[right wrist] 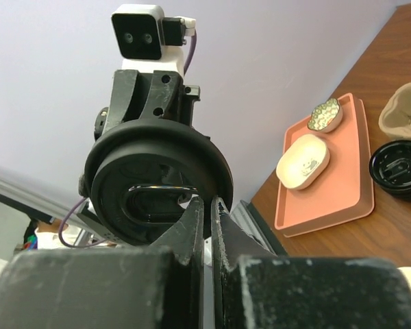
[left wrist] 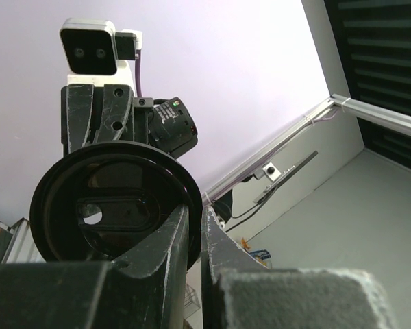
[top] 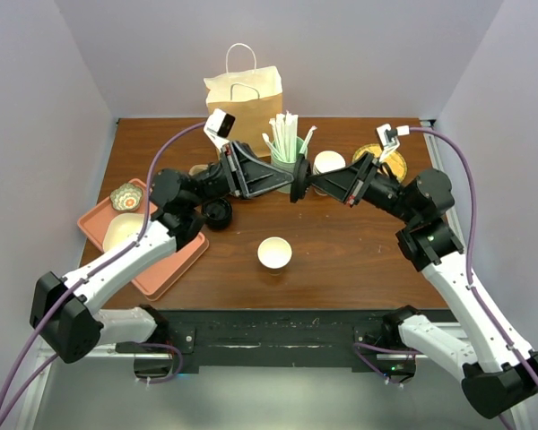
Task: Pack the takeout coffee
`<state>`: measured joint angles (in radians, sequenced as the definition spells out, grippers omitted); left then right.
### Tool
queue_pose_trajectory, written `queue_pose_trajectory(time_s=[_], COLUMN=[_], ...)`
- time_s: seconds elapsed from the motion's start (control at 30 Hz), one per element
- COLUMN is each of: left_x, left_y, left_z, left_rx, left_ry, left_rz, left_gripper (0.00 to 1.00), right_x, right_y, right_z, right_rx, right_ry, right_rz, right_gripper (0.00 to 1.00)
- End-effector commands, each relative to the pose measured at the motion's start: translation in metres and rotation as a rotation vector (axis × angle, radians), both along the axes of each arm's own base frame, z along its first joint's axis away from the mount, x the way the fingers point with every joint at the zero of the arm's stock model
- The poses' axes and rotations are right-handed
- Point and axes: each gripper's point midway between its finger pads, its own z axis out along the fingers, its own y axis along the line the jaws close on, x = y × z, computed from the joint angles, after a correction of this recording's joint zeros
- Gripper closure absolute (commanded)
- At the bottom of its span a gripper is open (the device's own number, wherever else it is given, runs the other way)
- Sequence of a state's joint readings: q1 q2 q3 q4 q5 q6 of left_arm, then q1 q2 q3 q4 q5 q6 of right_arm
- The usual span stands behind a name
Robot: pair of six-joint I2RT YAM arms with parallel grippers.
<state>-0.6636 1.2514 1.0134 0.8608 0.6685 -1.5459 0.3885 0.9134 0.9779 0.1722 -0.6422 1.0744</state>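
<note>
2 clamp round glossy blk plastic lid [left wrist: 113, 171]: L gripper [left wrist: 196, 218], R gripper [right wrist: 207, 207].

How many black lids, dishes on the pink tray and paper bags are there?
Black lids: 2 (held lid pinched by the left gripper and right gripper; loose lid beside the tray)
Dishes on the tray: 2 (white dish, patterned dish)
Paper bags: 1 (paper bag)
Total: 5

Top external: high and behind, looking down from afar on the whole worktop [top: 341, 255]. Wrist views: close behind the left tool [left wrist: 195, 236] and right tool [right wrist: 207, 229], tilted upward, facing each other, sharing the black lid [left wrist: 109, 205] left of centre.
</note>
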Motion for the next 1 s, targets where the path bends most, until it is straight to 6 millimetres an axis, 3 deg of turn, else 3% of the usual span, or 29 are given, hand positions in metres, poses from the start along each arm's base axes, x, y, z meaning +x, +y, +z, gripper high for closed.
queue_pose_trajectory(time_s=[0.0, 0.03, 0.07, 0.13, 0.17, 0.2, 0.23, 0.27, 0.3, 0.33, 0.37, 0.4, 0.43, 0.47, 0.53, 0.57, 0.67, 0.83, 0.97], left_x=[-0.014, -0.009, -0.005, 0.008, 0.013, 0.020, 0.033, 0.040, 0.046, 0.060, 0.066, 0.072, 0.081, 0.084, 0.089, 0.090, 0.088, 0.073, 0.061], left_y=[0.012, 0.011, 0.011, 0.013, 0.014, 0.016, 0.024, 0.030, 0.036, 0.051, 0.059, 0.068, 0.083, 0.091, 0.114, 0.121, 0.147, 0.173, 0.178], left_z=[0.011, 0.004, 0.000, -0.017, -0.023, -0.032, -0.047, -0.055, -0.062, -0.084, -0.098, -0.110, -0.136, -0.146, -0.173, -0.180, -0.201, -0.242, -0.250], left_rx=[-0.037, 0.000, 0.026, 0.119, 0.159, 0.204, 0.281, 0.319, 0.357, 0.460, 0.525, 0.578, 0.686, 0.736, 0.880, 0.920, 1.034, 1.182, 1.156], left_ry=[-0.048, -0.024, -0.013, 0.009, 0.014, 0.029, 0.051, 0.056, 0.056, 0.084, 0.107, 0.120, 0.154, 0.164, 0.179, 0.187, 0.211, 0.313, 0.343], left_rz=[0.016, 0.049, 0.069, 0.140, 0.168, 0.203, 0.275, 0.312, 0.348, 0.422, 0.454, 0.483, 0.526, 0.543, 0.613, 0.638, 0.720, 0.750, 0.771], left_gripper=[0.62, 0.49, 0.21, 0.08, 0.05, 0.04, 0.03, 0.01, 0.01, 0.00, 0.00, 0.00, 0.00, 0.00, 0.00, 0.00, 0.00, 0.05, 0.08], right_x=[-0.001, 0.000, 0.004, 0.006, 0.008, 0.006, 0.007, 0.009, 0.008, 0.012, 0.009, 0.015, 0.019, 0.013, 0.015, 0.016, 0.010, -0.010, -0.018], right_y=[-0.013, -0.015, -0.017, -0.024, -0.026, -0.029, -0.032, -0.035, -0.038, -0.042, -0.047, -0.047, -0.050, -0.058, -0.060, -0.068, -0.062, -0.030, -0.008], right_z=[0.029, 0.027, 0.012, 0.016, 0.004, 0.010, 0.006, -0.012, -0.007, -0.013, -0.036, -0.040, -0.051, -0.072, -0.088, -0.099, -0.129, -0.174, -0.204], right_rx=[-0.001, -0.021, -0.084, -0.125, -0.178, -0.192, -0.221, -0.293, -0.313, -0.352, -0.443, -0.489, -0.544, -0.637, -0.729, -0.792, -0.928, -1.116, -1.237], right_ry=[-0.053, -0.043, -0.002, -0.004, 0.025, 0.015, 0.024, 0.079, 0.077, 0.101, 0.172, 0.202, 0.238, 0.304, 0.349, 0.371, 0.435, 0.467, 0.463], right_rz=[-0.093, -0.114, -0.137, -0.185, -0.193, -0.208, -0.223, -0.231, -0.244, -0.271, -0.262, -0.258, -0.267, -0.267, -0.279, -0.316, -0.316, -0.261, -0.206], right_gripper=[1.00, 1.00, 1.00, 1.00, 1.00, 1.00, 1.00, 1.00, 1.00, 1.00, 1.00, 1.00, 1.00, 1.00, 1.00, 1.00, 1.00, 1.00, 1.00])
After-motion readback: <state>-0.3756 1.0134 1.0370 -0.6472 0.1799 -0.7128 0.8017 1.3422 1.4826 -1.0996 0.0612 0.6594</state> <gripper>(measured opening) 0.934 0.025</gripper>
